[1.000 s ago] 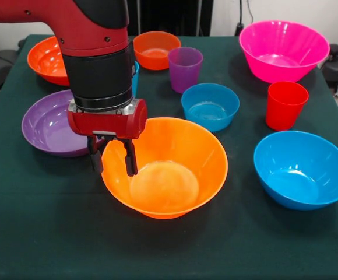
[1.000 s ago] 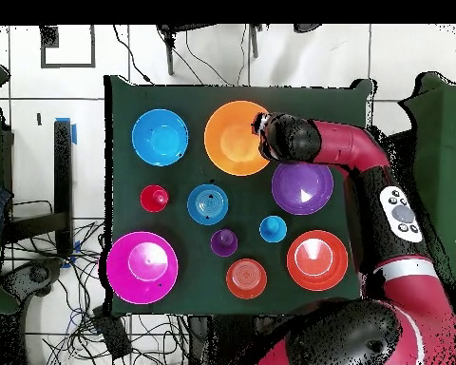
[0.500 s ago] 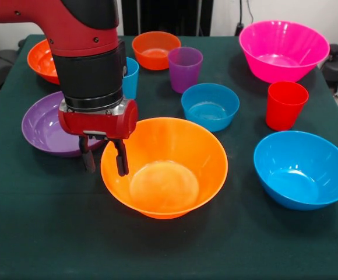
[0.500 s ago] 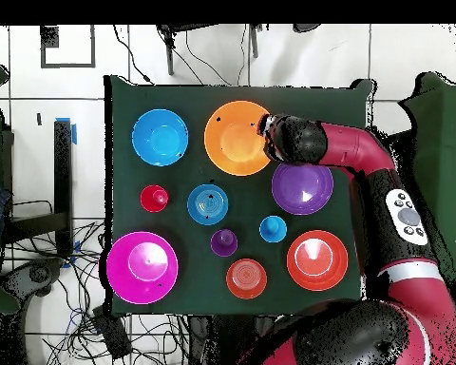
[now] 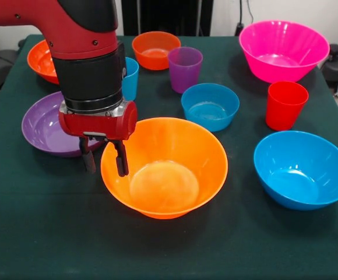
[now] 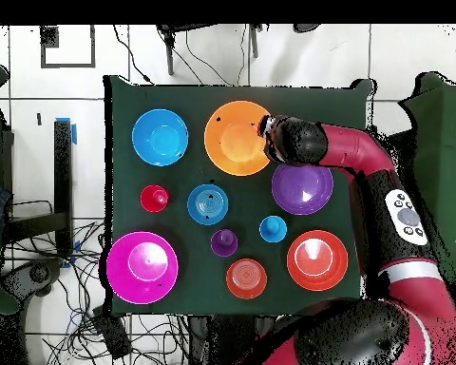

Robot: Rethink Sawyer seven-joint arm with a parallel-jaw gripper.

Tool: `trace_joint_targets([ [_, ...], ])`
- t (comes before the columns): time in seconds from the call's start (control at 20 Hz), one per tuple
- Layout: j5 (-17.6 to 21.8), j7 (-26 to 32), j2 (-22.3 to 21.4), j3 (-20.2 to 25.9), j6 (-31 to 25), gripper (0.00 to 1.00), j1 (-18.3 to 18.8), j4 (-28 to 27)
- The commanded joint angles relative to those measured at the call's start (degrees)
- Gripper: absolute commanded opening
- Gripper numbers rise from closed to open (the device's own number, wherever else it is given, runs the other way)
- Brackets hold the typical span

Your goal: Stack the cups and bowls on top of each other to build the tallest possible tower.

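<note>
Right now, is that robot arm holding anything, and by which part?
Its gripper straddles the large orange bowl at the rim, one finger inside, one outside. The jaws are open and do not pinch it.

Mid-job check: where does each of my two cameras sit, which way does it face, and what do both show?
Front view: across the table, facing the robot; the arm descends, gripper open astride the large orange bowl rim.
Overhead view: above the table, looking straight down; the arm reaches up from the base at the bottom.
Shared: the same gripper, the large orange bowl, the purple bowl.
</note>
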State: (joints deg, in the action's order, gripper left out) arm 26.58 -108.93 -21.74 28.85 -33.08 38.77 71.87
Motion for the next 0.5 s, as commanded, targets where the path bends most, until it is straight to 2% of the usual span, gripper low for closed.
trace_joint_targets([
  [0.05,6.59,19.19,1.49,1.62,-6.77,1.00,-0.31,-2.20],
  [0.5,6.90,19.85,1.67,1.31,-7.47,1.00,-0.35,-2.57],
])
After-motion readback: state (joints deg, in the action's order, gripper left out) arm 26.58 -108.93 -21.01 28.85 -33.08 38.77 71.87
